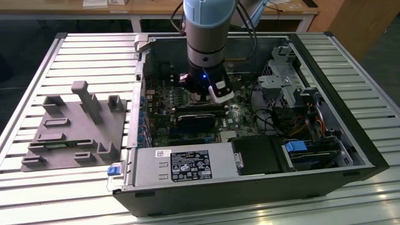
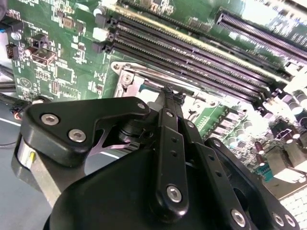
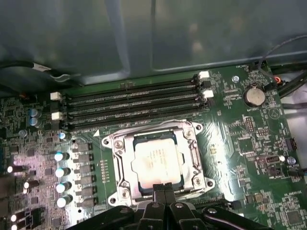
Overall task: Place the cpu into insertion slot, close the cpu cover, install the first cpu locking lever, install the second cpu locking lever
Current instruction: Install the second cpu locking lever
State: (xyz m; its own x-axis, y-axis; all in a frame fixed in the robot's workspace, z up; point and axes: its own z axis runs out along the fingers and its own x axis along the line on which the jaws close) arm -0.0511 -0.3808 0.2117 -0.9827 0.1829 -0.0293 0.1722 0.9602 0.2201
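The cpu [image 3: 158, 160], a pale silver-tan square, lies flat in the insertion slot [image 3: 113, 143] on the green motherboard. The cpu cover [image 3: 190, 155], a silver-grey frame, lies down around it, and the chip shows through its window. My gripper [image 3: 163, 189] is shut, its black fingertips pressed together at the socket's edge just beside the chip. In the second wrist view the gripper [image 2: 168, 91] touches down at the middle of the socket's metal side. In the exterior view the gripper [image 1: 216, 96] reaches down into the open computer case [image 1: 350, 154] and hides the socket.
Long black memory slots [image 3: 129, 103] run beside the socket, with a coin battery [image 3: 253, 95] and a row of capacitors [image 3: 60, 172] nearby. A power supply [image 1: 181, 164], a drive cage [image 1: 281, 79] and cables crowd the case. A grey fixture [image 1: 75, 126] sits on the slatted table.
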